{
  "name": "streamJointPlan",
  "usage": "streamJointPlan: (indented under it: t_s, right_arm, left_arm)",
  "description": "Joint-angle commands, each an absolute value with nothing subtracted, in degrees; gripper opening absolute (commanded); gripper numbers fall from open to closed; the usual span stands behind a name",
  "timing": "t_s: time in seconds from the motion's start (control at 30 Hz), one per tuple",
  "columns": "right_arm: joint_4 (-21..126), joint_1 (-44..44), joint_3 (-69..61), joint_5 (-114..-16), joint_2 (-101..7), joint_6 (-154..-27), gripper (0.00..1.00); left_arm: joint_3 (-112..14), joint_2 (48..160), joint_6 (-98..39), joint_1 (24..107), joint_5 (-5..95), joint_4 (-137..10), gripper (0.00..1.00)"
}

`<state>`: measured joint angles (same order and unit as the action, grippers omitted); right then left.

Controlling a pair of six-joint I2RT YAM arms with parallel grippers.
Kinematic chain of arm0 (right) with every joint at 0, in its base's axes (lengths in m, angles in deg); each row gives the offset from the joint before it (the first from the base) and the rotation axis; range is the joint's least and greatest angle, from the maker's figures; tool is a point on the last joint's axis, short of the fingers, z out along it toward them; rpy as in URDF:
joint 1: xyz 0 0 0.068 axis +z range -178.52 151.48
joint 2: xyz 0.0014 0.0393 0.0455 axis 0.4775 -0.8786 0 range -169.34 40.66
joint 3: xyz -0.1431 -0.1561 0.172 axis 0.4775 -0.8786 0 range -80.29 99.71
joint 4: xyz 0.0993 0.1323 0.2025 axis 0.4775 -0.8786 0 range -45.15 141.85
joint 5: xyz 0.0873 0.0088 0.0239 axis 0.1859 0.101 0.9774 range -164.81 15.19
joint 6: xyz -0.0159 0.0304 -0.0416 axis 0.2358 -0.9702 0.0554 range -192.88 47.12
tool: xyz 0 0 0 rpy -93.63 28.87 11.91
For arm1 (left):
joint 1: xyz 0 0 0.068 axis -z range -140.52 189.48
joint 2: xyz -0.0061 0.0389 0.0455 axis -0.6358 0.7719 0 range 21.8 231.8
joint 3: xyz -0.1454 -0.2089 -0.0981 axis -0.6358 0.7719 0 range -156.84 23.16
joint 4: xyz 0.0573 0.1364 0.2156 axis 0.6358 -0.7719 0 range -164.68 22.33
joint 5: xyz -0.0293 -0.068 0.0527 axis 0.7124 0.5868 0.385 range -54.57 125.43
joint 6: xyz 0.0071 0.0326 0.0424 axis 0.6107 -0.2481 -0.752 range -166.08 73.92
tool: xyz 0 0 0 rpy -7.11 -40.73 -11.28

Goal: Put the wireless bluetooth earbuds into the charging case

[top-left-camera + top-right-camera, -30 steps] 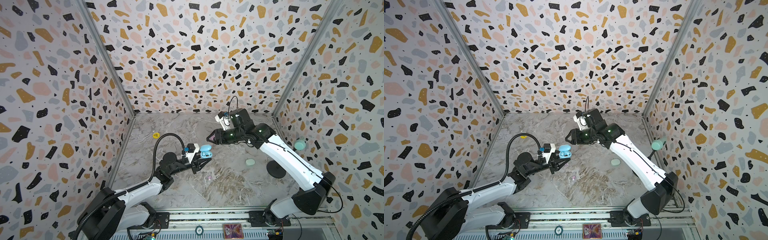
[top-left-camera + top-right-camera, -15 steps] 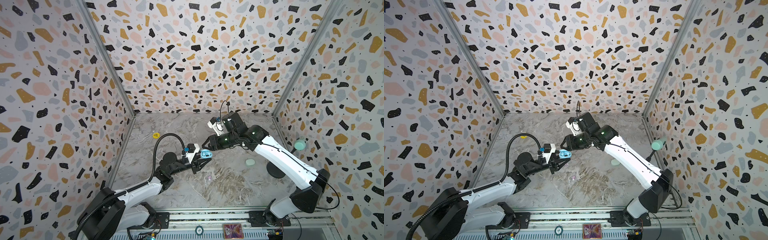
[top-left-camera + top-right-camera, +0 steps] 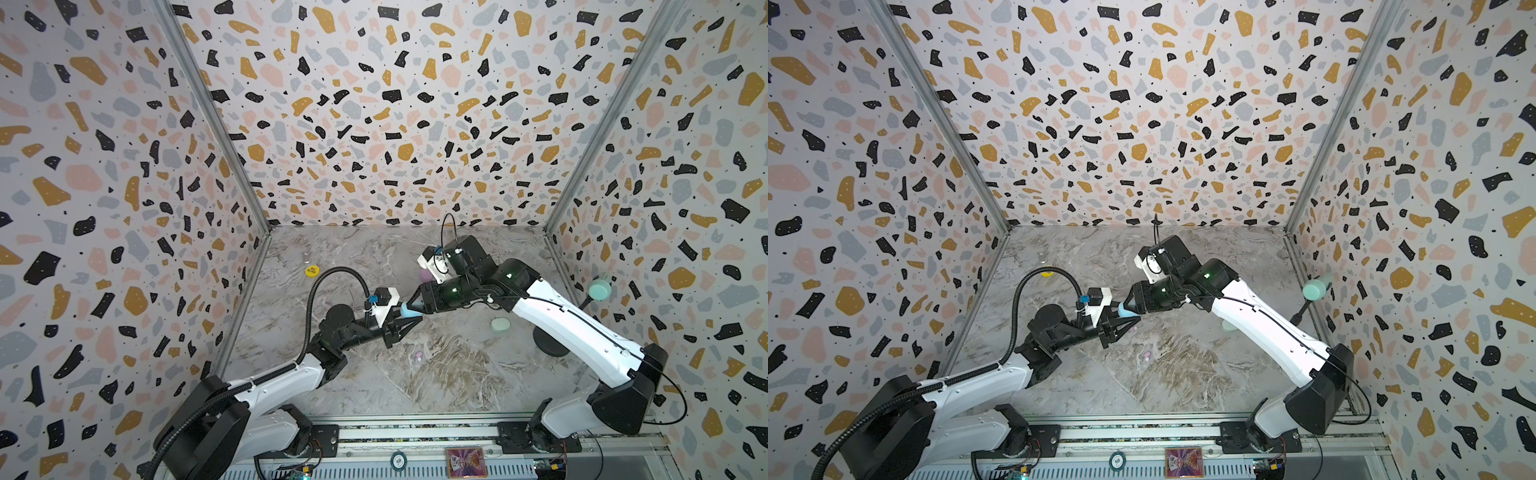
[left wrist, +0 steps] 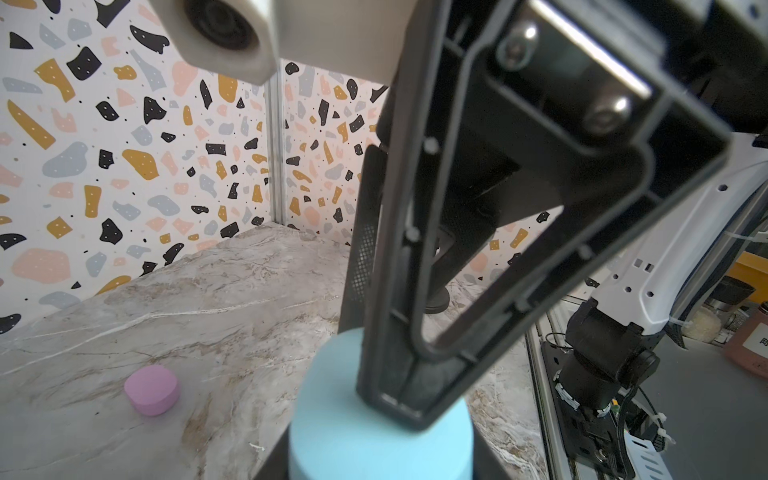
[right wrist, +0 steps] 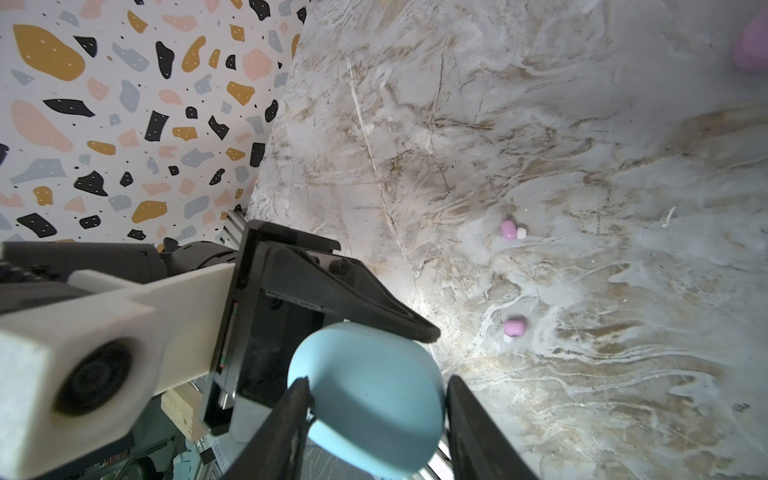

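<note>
Blue case (image 5: 365, 395) is up off the counter (image 5: 540, 124), clamped in the left fingers (image 5: 374, 307). It looks closed. Right fingers (image 5: 465, 415) straddle the same case, one tip on each side. Can't tell whether they're squeezing it or just sitting alongside. Two pink earbuds (image 5: 509, 230) lie loose on the counter, below and past both sets of fingertips, well apart from them, white tips showing. Pink case (image 4: 151, 395) lies flat on the counter, further out from the fingers.
</note>
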<state>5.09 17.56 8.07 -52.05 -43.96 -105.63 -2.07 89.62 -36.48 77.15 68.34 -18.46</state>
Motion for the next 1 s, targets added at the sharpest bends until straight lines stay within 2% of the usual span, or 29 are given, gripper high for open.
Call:
streamJointPlan:
  t_s: [0.0, 0.3, 0.43, 0.8, 0.87, 0.97]
  right_arm:
    - [2.0, 18.9, 9.4, -52.4, -44.7, -105.6, 0.54]
    - [-0.5, 19.3, 9.8, -55.1, -43.7, -106.6, 0.53]
    - [-1.7, 19.3, 9.1, -56.3, -43.3, -107.0, 0.46]
    - [-1.3, 19.2, 5.9, -56.1, -41.9, -107.4, 0.46]
    - [-0.5, 19.2, 6.0, -55.6, -41.8, -107.5, 0.46]
    - [-0.6, 19.0, 7.9, -55.7, -42.2, -107.3, 0.54]
  left_arm:
    - [-4.1, 88.2, -37.5, 77.3, 68.0, -15.0, 0.23]
    - [-3.7, 88.1, -37.5, 77.3, 67.7, -14.9, 0.23]
    - [-3.6, 87.9, -37.4, 77.3, 67.7, -14.7, 0.23]
    - [-3.6, 87.2, -37.5, 77.3, 67.6, -14.5, 0.22]
    - [-3.6, 87.2, -37.5, 77.3, 67.6, -14.7, 0.22]
    - [-3.6, 87.3, -37.5, 77.2, 67.6, -15.0, 0.22]
